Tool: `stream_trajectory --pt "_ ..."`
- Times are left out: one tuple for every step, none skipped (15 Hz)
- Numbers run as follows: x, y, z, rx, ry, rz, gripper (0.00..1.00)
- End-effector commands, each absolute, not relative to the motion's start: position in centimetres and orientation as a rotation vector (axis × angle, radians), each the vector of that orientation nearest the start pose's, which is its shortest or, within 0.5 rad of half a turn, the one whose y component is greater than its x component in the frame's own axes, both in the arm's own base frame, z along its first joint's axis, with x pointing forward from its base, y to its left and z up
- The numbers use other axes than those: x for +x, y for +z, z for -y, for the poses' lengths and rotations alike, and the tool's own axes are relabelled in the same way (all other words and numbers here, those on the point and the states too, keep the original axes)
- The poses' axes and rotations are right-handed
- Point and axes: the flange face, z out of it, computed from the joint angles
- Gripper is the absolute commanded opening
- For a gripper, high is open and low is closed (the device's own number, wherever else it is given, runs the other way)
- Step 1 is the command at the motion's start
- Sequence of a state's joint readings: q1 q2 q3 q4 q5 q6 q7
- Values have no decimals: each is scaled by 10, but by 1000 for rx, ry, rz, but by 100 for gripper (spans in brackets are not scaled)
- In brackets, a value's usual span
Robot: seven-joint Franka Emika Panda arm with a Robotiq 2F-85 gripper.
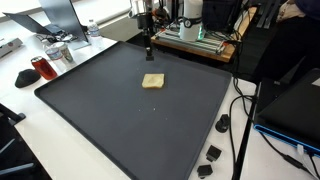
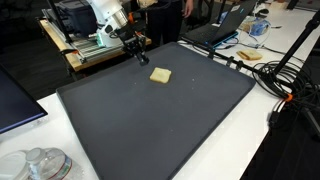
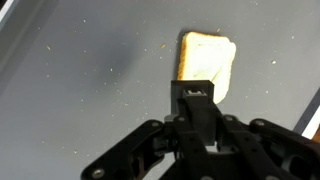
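Observation:
A pale slice of bread point(image 1: 152, 81) point(image 2: 160, 74) lies flat on the large dark mat point(image 1: 120, 120) point(image 2: 150, 120), toward its far side. My gripper point(image 1: 147, 44) point(image 2: 137, 54) hovers just above the mat near its far edge, a short way from the bread and apart from it. In the wrist view the gripper point(image 3: 197, 90) is nearly shut, its two black fingers close together with nothing between them. The bread point(image 3: 212, 58) lies just beyond the fingertips, partly hidden behind them.
A red can point(image 1: 41, 68) and laptops point(image 1: 55, 18) stand beside the mat. Small black parts point(image 1: 213, 153) and cables point(image 1: 240, 110) lie on the white table at one corner. More cables point(image 2: 285, 80), a clear container point(image 2: 40, 165) and a wooden shelf point(image 2: 85, 45) border the mat.

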State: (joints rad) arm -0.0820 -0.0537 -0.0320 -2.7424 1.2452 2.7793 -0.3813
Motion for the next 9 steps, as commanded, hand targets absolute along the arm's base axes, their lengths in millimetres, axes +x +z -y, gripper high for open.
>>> stream_trajectory --pt "375 230 80 -2524 -218 -1072 5" --pt "377 230 80 -2555 -212 -1035 5" --pt "378 230 79 -2582 -208 -1008 5" --pt "380 231 77 -2610 -204 -972 5" --pt "381 232 75 -2635 -201 -933 5" --pt "383 233 73 -2664 -205 -892 5" --pt "385 234 71 -2692 -212 -845 5" --pt "386 235 69 -2717 -216 -801 5" --pt "387 236 68 -2740 -226 -763 5"
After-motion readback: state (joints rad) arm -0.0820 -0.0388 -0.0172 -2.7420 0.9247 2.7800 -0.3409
